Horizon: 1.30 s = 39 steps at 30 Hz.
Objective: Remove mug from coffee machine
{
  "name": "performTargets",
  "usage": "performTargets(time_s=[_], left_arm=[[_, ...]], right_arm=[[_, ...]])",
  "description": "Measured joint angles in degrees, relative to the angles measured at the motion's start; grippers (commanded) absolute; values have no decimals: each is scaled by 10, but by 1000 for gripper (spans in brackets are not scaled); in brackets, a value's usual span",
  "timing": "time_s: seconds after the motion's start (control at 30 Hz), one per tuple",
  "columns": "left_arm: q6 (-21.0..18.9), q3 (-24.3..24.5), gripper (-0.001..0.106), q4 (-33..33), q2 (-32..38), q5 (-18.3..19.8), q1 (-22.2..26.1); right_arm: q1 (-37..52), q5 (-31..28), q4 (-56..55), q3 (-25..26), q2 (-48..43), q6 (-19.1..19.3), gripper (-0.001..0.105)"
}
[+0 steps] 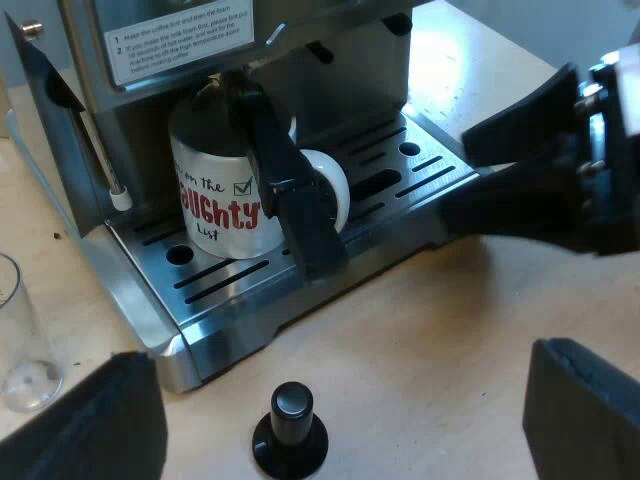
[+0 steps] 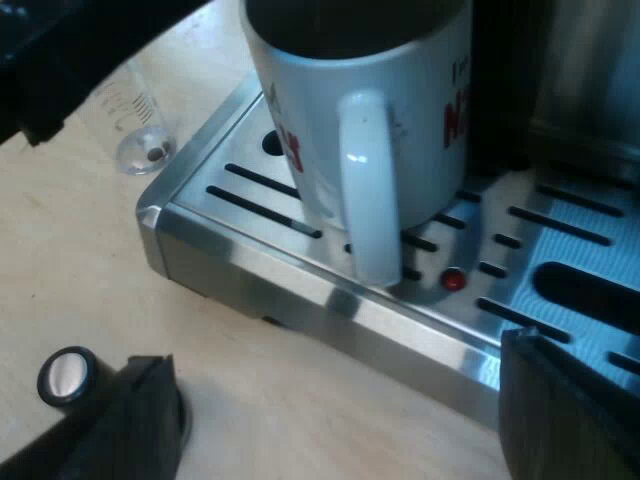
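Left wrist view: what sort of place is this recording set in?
Probably a coffee-making station on a light wooden tabletop: an espresso machine with a slotted metal drip tray, a printed white mug standing on it, and a black-knobbed tamper and measuring glass nearby.

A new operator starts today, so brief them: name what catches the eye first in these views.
The white mug with red lettering stands on the slotted drip tray of the espresso machine, a dark handle slanting across its front. On the table near the tray stand a tamper with a black knob and a measuring glass.
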<state>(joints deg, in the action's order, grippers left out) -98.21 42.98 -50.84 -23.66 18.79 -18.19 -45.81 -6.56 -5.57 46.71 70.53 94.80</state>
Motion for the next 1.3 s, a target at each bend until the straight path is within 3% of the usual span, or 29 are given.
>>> performTargets(time_s=[0.27, 1.07, 1.3], left_arm=[[0, 0, 87, 0, 0, 0, 0], [0, 0, 87, -18, 0, 0, 0], [0, 0, 87, -18, 0, 0, 0]], right_arm=[[-10, -53, 116, 0, 85, -7, 67], [-10, -99, 417, 2, 269, 8, 64], [-10, -102, 456, 2, 291, 9, 64]])
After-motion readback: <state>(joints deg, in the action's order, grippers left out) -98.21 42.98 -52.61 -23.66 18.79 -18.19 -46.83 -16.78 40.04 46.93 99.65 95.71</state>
